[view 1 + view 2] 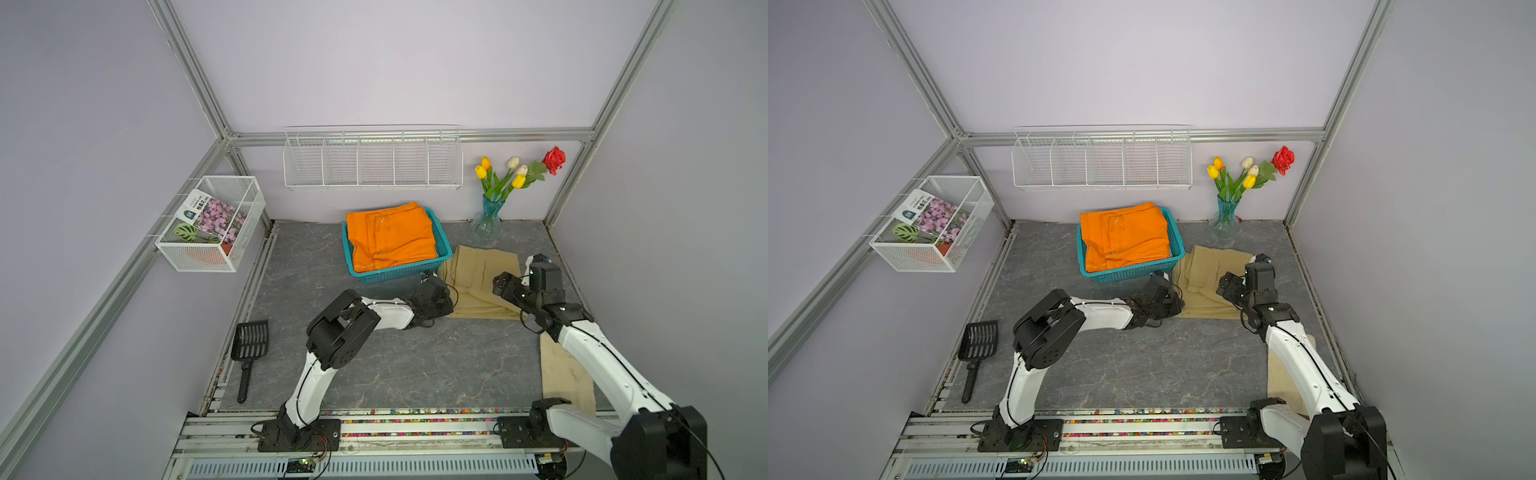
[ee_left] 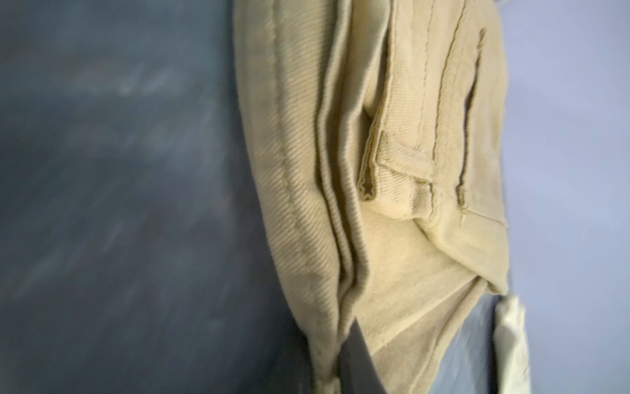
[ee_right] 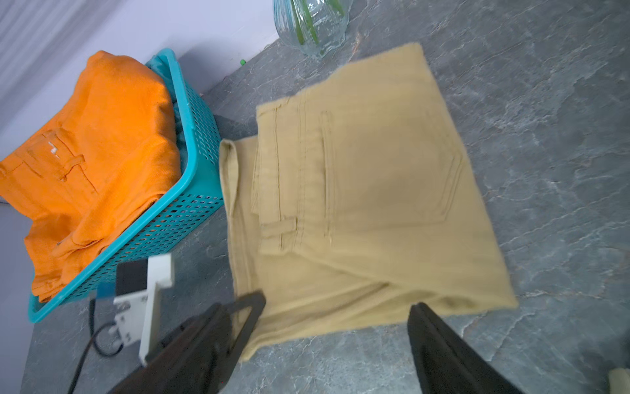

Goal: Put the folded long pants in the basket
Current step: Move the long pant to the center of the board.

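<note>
In both top views the khaki long pants [image 1: 482, 266] lie flat on the worktop [image 1: 395, 365]. The left claw [image 1: 444, 295] is at their basket-side edge and the right claw [image 1: 500, 286] hovers over the opposite side. The turquoise basket [image 1: 399, 275], holding orange long pants [image 1: 390, 237], stands just beyond the left claw.

Left wrist: the claw is pinched shut on the khaki edge.

Right wrist: the jaws gape wide and empty, with the bundle's long axis running straight ahead.
</note>
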### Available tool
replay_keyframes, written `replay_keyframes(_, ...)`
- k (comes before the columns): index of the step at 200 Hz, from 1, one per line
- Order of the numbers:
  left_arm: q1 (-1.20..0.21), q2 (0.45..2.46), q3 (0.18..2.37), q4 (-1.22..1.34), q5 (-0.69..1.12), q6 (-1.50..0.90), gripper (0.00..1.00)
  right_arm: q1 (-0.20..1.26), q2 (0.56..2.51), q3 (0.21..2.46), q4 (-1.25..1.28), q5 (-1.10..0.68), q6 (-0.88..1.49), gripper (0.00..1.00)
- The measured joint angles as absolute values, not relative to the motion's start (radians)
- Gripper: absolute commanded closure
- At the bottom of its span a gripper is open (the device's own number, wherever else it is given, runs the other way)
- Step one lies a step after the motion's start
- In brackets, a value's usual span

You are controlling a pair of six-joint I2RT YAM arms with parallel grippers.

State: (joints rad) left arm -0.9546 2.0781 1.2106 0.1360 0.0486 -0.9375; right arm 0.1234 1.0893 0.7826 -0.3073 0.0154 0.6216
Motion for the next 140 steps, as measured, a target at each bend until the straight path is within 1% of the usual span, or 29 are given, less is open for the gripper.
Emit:
replay_keyframes(19, -1.046, 1.967, 1.084, 0.084, 0.022, -0.971, 1.00, 0.119, 1.032, 0.782, -0.342, 0.031, 0.632, 0.08)
replay_keyframes(35, -1.102, 1.880, 0.955, 0.106, 0.033, -1.028, 1.00, 0.112, 0.986, 0.770, -0.364, 0.035, 0.639, 0.07)
replay_keyframes(63, -1.090, 1.722, 0.730, 0.183, 0.019, -1.118, 1.00, 0.101, 0.897, 0.663, -0.392, 0.032, 0.655, 0.05)
replay_keyframes(79, -1.083, 1.625, 0.638, 0.159, -0.024, -1.151, 1.00, 0.097, 0.855, 0.585, -0.401, 0.010, 0.666, 0.04)
replay_keyframes(109, -1.062, 1.459, 0.539, 0.018, -0.101, -1.165, 1.00, 0.097, 0.854, 0.509, -0.384, -0.097, 0.683, 0.04)
replay_keyframes(140, -1.039, 1.443, 0.546, -0.046, -0.123, -1.157, 1.00, 0.097, 0.880, 0.411, -0.289, -0.182, 0.709, 0.04)
